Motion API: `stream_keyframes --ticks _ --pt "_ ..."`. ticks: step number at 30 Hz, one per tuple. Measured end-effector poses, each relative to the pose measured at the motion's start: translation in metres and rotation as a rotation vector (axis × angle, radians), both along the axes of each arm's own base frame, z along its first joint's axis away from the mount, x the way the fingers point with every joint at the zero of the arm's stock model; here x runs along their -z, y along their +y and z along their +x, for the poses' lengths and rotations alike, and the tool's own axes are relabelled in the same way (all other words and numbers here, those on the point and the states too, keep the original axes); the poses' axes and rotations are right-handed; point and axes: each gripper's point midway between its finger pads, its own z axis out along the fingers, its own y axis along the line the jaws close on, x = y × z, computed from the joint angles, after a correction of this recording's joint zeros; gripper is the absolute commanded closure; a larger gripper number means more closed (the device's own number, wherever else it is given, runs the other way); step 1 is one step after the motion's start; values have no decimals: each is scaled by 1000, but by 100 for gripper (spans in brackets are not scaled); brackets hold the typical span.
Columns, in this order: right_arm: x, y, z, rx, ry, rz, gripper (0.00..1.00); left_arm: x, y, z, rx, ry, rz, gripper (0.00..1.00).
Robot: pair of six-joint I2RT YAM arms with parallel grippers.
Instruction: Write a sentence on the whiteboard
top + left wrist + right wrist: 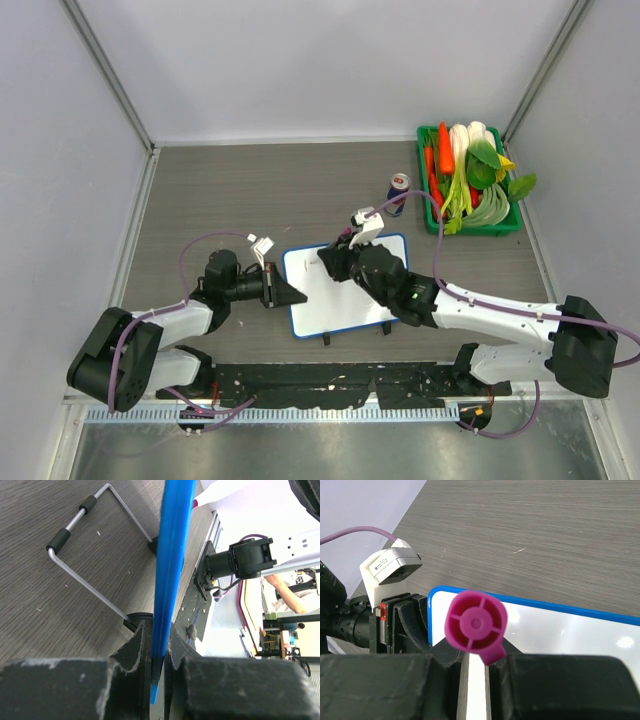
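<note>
The whiteboard [350, 290], white with a blue rim, stands propped up at a slant in the middle of the table. My left gripper [293, 296] is shut on its left edge. In the left wrist view the blue rim [172, 555] runs edge-on between the closed jaws of the left gripper [159, 635]. My right gripper [336, 260] is over the board's far left corner, shut on a marker. In the right wrist view the marker's magenta end [476, 625] sticks up between the fingers of the right gripper [476, 657], above the board [560, 630]. No sentence shows clearly; the board under the gripper is hidden.
A green basket [505, 228] of vegetables stands at the far right, with a small can [399, 188] to its left. Two black clips [326, 340] sit on the board's near edge. A wire stand [95, 540] props the board up from behind in the left wrist view.
</note>
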Motion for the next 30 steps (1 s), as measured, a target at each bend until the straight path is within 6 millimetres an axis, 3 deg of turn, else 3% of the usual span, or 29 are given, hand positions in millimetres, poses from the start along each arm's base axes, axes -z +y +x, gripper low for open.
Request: stream_keyframes --ticks 10,30 --pt "-12 3 6 18 -20 14 99 0 0 0 1 0 0 100" --pt "-5 4 9 31 -16 -11 98 1 0 0 2 3 0 100"
